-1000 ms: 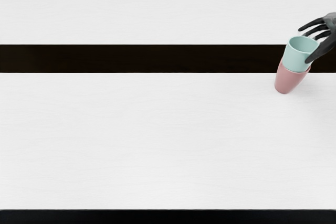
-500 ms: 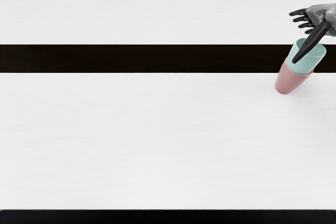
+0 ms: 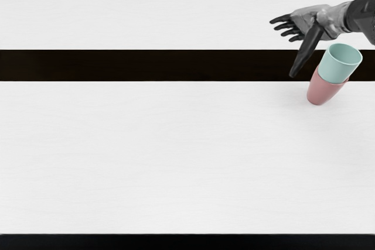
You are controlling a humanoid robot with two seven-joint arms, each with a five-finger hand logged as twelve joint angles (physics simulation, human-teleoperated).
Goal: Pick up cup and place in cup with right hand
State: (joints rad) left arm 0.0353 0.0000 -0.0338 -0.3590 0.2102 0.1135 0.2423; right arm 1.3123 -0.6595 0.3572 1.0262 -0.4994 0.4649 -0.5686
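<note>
Worktop [image 3: 176, 159]: pale, with a dark strip [image 3: 146, 65] running left to right across the far half. Right arm [image 3: 363, 16] comes in from the right edge, over the far right part. It's the only arm in view, so also the nearer one to the cups.

Right hand [image 3: 319, 21] is on the far side of the cups and a bit left, pointing left. Green cup [image 3: 334, 71] sits mouth up inside the pink cup [image 3: 319, 92], at the right of the scene. The pair's long axis runs from the base, near and left, up to the mouth, far and right. Can't tell how much of that slant is real lean and how much is view angle.

Fingers [image 3: 280, 20] are spread and empty, reaching left, away from the cups. Thumb [image 3: 307, 50] angles toward the near side, just left of the green cup, with a visible gap at its tip.

Key relation: cups lie near and right of the fingers. Placing looks done to me. Next move should be on left and toward the near side, up clear of the cups. Swinging right while low risks the thumb knocking the green cup's wall and tipping the stack.
</note>
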